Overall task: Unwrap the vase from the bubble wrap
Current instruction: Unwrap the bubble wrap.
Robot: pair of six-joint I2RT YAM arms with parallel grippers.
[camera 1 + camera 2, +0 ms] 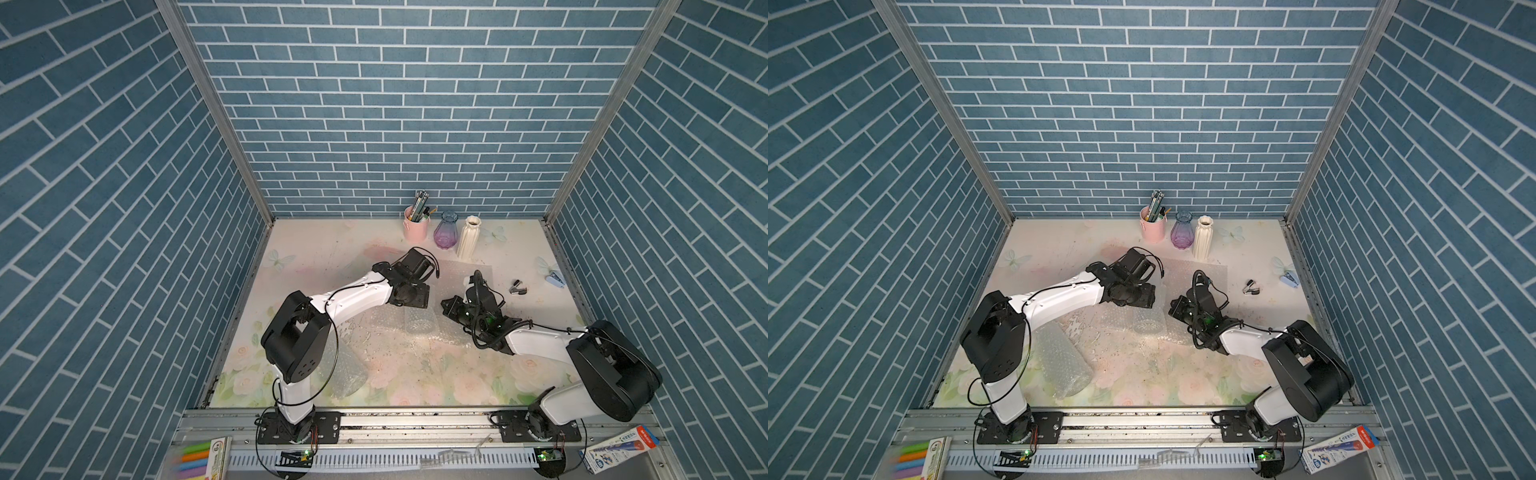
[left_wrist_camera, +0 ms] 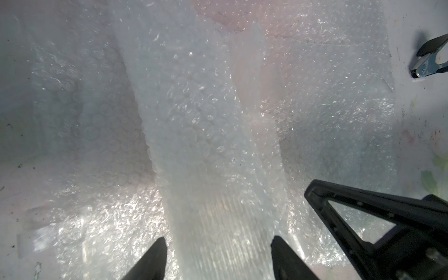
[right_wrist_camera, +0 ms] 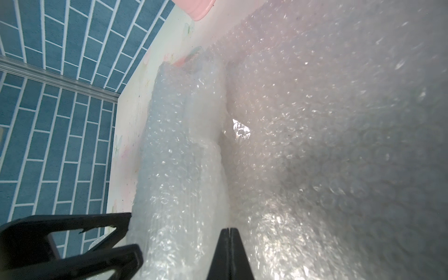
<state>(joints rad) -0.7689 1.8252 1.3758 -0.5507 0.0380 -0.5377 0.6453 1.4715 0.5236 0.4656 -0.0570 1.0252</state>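
The bubble wrap roll (image 1: 419,322) lies in the middle of the table (image 1: 332,249), with the left gripper (image 2: 218,242) wide open around it, likely to stop it rolling, and the right gripper (image 3: 229,232) squeezed shut by the loose sheet (image 3: 339,121), likely to peel it off the hidden vase.

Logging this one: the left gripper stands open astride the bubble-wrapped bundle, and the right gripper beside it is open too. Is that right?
Not quite. The right gripper is shut, its jaws pressed tip to tip, as the right wrist view shows. The left gripper does stand open astride the bubble-wrapped bundle, and the right one is beside it.
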